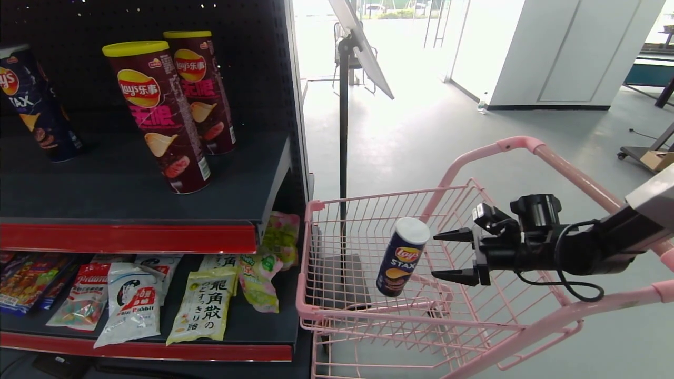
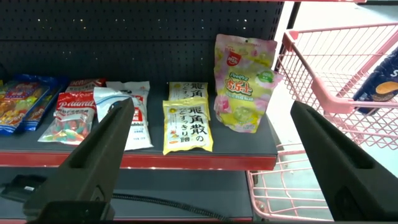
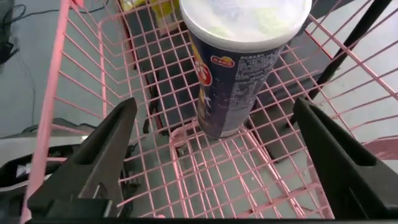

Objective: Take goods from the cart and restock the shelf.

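Observation:
A dark blue chips can (image 1: 403,257) with a white lid is tilted in the pink cart (image 1: 474,321), in its upper basket. My right gripper (image 1: 436,255) is open just right of the can, one finger above the other, not touching it. From the right wrist the can (image 3: 239,68) is between and beyond the open fingers (image 3: 106,155). My left gripper (image 2: 211,106) is open and holds nothing, facing the lower shelf (image 2: 137,160) of snack bags. The cart (image 2: 329,74) and the can (image 2: 379,84) show beside that shelf.
The upper shelf board (image 1: 131,195) carries two maroon cans (image 1: 160,116) with yellow lids and one blue can (image 1: 34,102) at the far left, with bare board in front. Candy bags (image 1: 202,305) lie on the lower shelf. A black stand pole (image 1: 343,137) rises behind the cart.

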Tool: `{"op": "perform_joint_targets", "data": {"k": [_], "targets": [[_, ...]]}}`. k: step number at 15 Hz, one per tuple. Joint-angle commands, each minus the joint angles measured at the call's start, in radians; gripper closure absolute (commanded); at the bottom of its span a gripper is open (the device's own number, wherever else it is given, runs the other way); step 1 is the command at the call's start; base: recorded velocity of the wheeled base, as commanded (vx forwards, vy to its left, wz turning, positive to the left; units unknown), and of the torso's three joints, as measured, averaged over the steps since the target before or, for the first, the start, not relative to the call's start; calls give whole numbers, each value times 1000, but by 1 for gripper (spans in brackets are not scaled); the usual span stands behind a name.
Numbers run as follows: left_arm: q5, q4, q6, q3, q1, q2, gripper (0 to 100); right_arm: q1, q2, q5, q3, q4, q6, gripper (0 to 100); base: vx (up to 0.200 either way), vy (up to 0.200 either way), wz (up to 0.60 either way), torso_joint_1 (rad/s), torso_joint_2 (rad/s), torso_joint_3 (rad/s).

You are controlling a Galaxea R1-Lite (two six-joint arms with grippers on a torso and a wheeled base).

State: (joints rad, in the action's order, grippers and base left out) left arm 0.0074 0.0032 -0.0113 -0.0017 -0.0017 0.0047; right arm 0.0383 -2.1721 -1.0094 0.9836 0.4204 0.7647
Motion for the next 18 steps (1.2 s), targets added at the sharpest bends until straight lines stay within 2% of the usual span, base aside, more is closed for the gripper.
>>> {"op": "perform_joint_targets", "data": {"k": [1, 4, 5, 8, 12, 13, 18], "targets": [[0, 0, 1, 0, 0, 0, 0, 20, -112, 8, 69, 4, -4, 0, 0, 0, 0, 0, 0, 0], [0, 0, 1, 0, 0, 0, 0, 51, -186, 35, 153, 4, -39, 0, 0, 0, 0, 0, 0, 0], [0, 0, 1, 0, 0, 0, 0, 86, -190, 43, 191, 6, -61, 0, 0, 0, 0, 0, 0, 0], [0, 0, -1, 0, 0, 0, 0, 173, -169, 44, 228, 8, -88, 0, 0, 0, 0, 0, 0, 0], [0, 0, -1, 0, 0, 0, 0, 241, -123, 52, 270, 11, -159, 0, 0, 0, 0, 0, 0, 0], [0, 0, 1, 0, 0, 0, 0, 258, -100, 55, 267, 8, -174, 100, 0, 0, 0, 0, 0, 0], [0, 0, -1, 0, 0, 0, 0, 272, -66, 63, 207, 3, -180, 100, 0, 0, 0, 0, 0, 0]]}}
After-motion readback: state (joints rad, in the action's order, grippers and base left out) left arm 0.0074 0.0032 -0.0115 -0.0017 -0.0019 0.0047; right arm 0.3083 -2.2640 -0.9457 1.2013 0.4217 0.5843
